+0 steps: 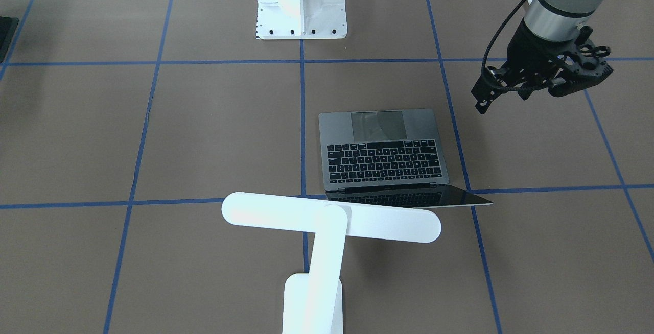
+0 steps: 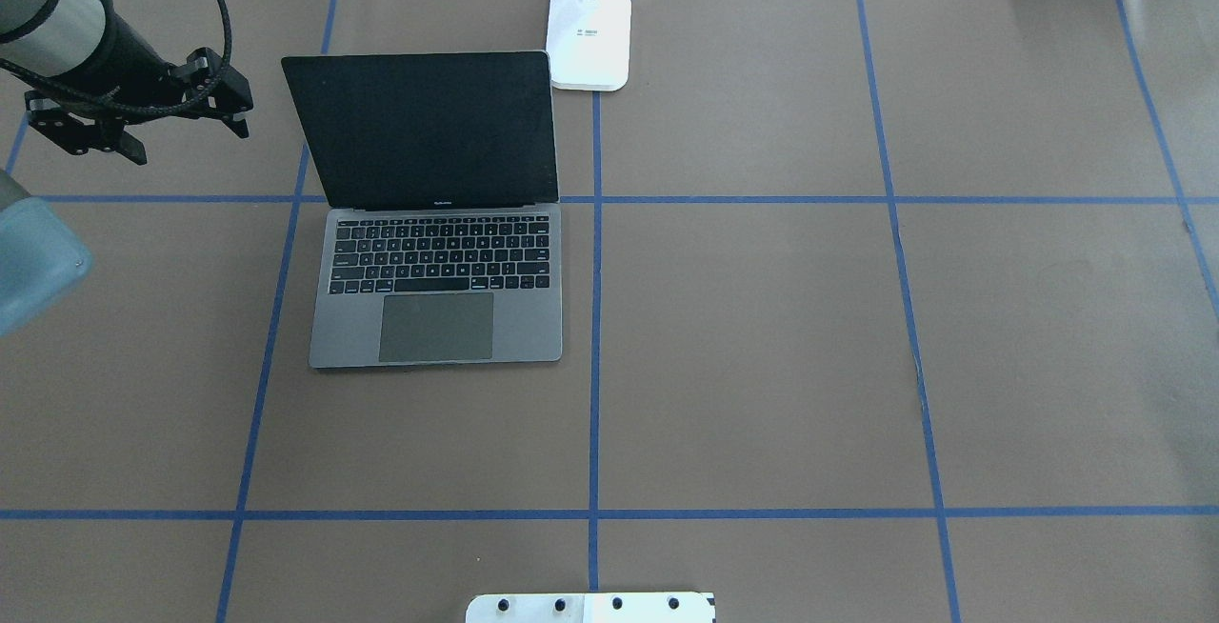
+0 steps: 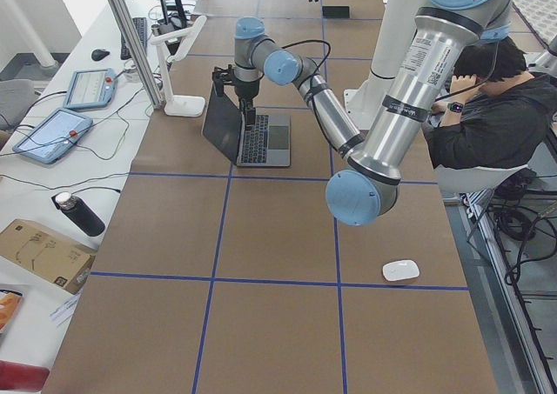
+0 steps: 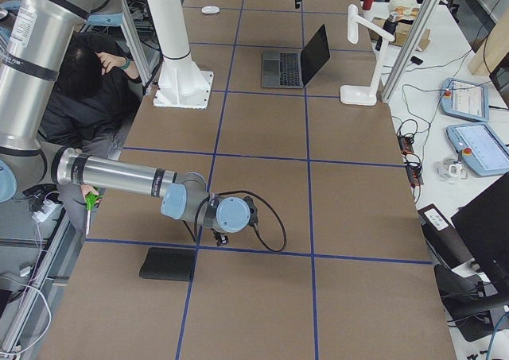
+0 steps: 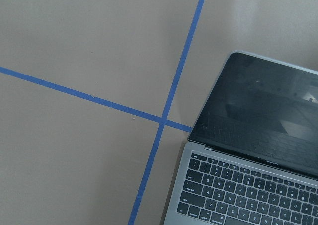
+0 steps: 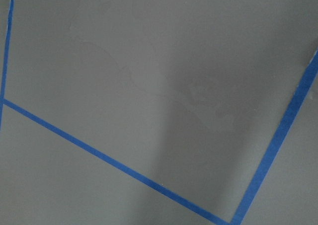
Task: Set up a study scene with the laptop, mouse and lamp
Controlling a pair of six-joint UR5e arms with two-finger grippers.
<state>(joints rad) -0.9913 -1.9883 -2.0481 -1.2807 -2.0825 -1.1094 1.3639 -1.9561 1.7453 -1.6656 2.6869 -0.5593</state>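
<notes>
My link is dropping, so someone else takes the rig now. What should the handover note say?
Left claw: holds nothing, beside the laptop; open.
Right claw: low near the black pad; open.
Laptop open, lamp upright beyond its screen: both look placed.
Left to do: mouse lies alone at the table end on the robot's left; bring it beside the laptop.
</notes>
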